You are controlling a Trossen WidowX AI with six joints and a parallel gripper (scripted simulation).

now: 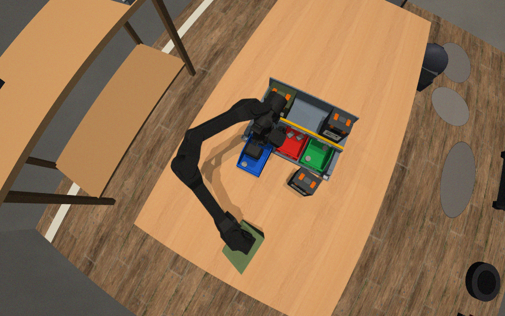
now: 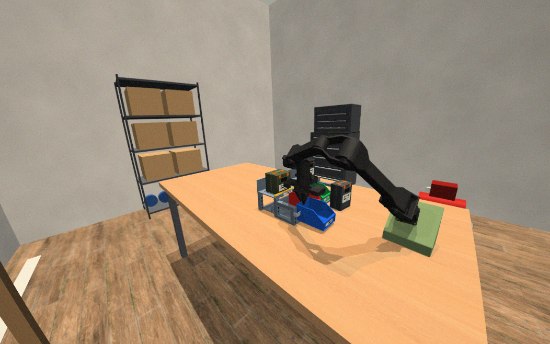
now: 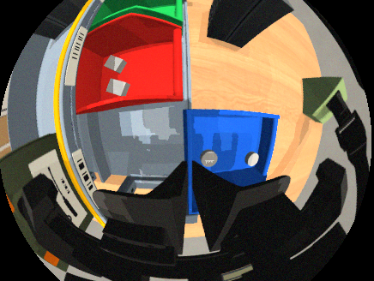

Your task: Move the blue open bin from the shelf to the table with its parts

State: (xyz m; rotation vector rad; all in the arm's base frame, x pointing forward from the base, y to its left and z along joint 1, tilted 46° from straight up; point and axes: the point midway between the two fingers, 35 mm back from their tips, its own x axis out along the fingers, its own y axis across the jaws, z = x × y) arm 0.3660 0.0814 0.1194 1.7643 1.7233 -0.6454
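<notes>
Left of my fingers in the wrist view, the yellow-edged shelf (image 1: 310, 133) (image 2: 260, 186) (image 3: 57, 94) carries an olive case (image 2: 273, 182) (image 3: 17, 163), and the red bin (image 1: 290, 147) (image 2: 297, 197) (image 3: 150, 68) sits farther up, two gray blocks in it. At the middle, my gripper (image 1: 260, 142) (image 2: 304, 202) (image 3: 188, 165) is clenched on the thin back wall of the blue open bin (image 1: 257, 165) (image 2: 318, 213) (image 3: 232, 128), a fingertip on either side. Its body stretches out to my right, in front of the shelf and over the table (image 1: 297, 231) (image 2: 243, 243) (image 3: 249, 77); I can't tell whether its underside touches anything. It is glossy, saturated blue, open-topped, with sides that step down to a low front and a small pale label there. Inside, I see two round gray parts (image 3: 208, 158), lying apart from each other, one toward the front.
</notes>
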